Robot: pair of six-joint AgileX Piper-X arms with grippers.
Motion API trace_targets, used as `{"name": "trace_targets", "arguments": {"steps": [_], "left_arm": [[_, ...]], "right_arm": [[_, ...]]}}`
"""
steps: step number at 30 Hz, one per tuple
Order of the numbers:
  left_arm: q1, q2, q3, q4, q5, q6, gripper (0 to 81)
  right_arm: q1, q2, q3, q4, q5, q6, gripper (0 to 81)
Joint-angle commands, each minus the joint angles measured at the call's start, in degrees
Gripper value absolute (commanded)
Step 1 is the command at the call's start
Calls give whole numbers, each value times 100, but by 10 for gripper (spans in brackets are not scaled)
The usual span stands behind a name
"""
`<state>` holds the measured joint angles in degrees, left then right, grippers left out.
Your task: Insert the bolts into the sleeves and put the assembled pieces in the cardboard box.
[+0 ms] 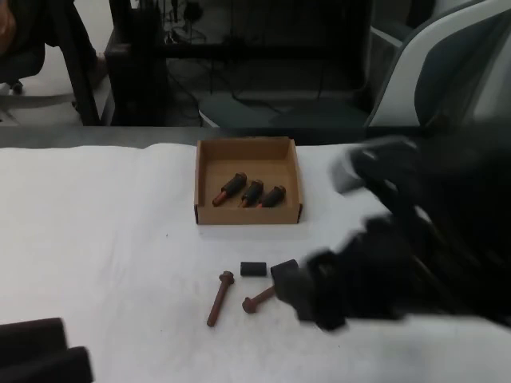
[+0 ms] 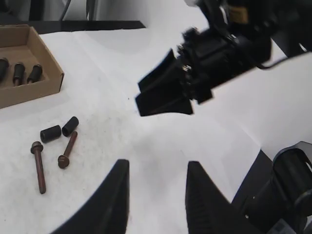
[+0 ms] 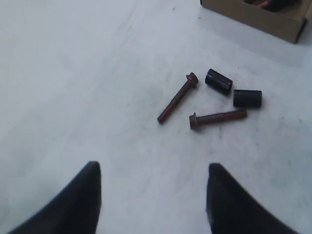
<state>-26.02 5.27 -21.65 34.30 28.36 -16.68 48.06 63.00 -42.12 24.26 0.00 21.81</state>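
Note:
Two rusty bolts lie on the white cloth, one long (image 1: 219, 298) (image 3: 177, 98) (image 2: 38, 167), one shorter (image 1: 259, 299) (image 3: 218, 117) (image 2: 67, 149). Just beyond them lie two black sleeves (image 1: 252, 268) (image 1: 283, 270) (image 3: 218, 81) (image 3: 247, 98) (image 2: 50, 133) (image 2: 70, 126). The cardboard box (image 1: 206, 177) (image 2: 29, 87) (image 3: 253, 18) holds three assembled pieces (image 1: 251, 191). My right gripper (image 1: 297, 289) (image 2: 141, 96) (image 3: 153, 168) hovers open and empty above the cloth, near the loose parts. My left gripper (image 2: 157, 165) is open and empty, off to the side of the bolts.
White cloth (image 1: 120, 223) covers the bench, with free room to the left of the parts. A dark arm part (image 1: 40, 351) sits at the near left corner. Dark frames and a chair stand beyond the bench's far edge.

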Motion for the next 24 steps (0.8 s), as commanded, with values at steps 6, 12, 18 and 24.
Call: {"name": "trace_targets", "arguments": {"steps": [6,12,18,24], "left_arm": [[13,-16,1259,-1817,183,-688,388],[13,-17,1508,-1936,296,-886,388],[13,-17,1508,-2006,271,-886,388],[13,-17,1508,-2054,271,-903,388]], "right_arm": [[852,-2371,1512,-84,1234,1182,624],[978,-3211,1886,473,1339,1315,624],[978,-3264,1890,593,1339,1252,624],[978,-3237,1879,593,1339,1134,624]]}}
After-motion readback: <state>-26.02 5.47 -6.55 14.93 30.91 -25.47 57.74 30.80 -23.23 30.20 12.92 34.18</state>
